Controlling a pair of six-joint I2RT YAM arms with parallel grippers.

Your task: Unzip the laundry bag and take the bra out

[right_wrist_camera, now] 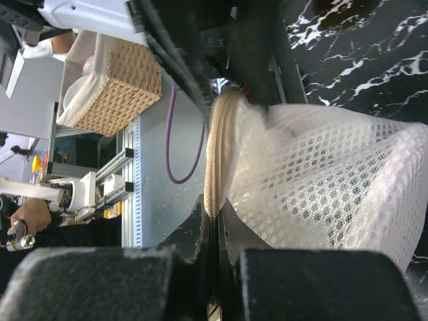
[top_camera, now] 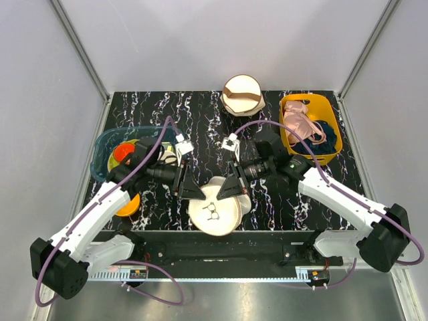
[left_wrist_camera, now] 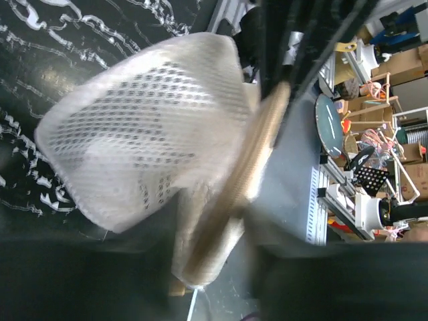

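Overhead alone, the laundry bag [top_camera: 215, 217] shows its drawing [top_camera: 212, 208].

The laundry bag [top_camera: 214, 212] sits mid-desk [top_camera: 200, 120] at the near edge, with the left hand [top_camera: 189, 189] on its left side and the right hand [top_camera: 229, 189] on its right. Behind it, at the far edge, stands a round bag [top_camera: 242, 93]. The right bin [top_camera: 324, 155] holds garments [top_camera: 301, 124], and the left bin [top_camera: 99, 155] lies opposite.

Bright, even light is shining everywhere. The laundry bag [left_wrist_camera: 134, 134] is looking blurry in the left wrist view.
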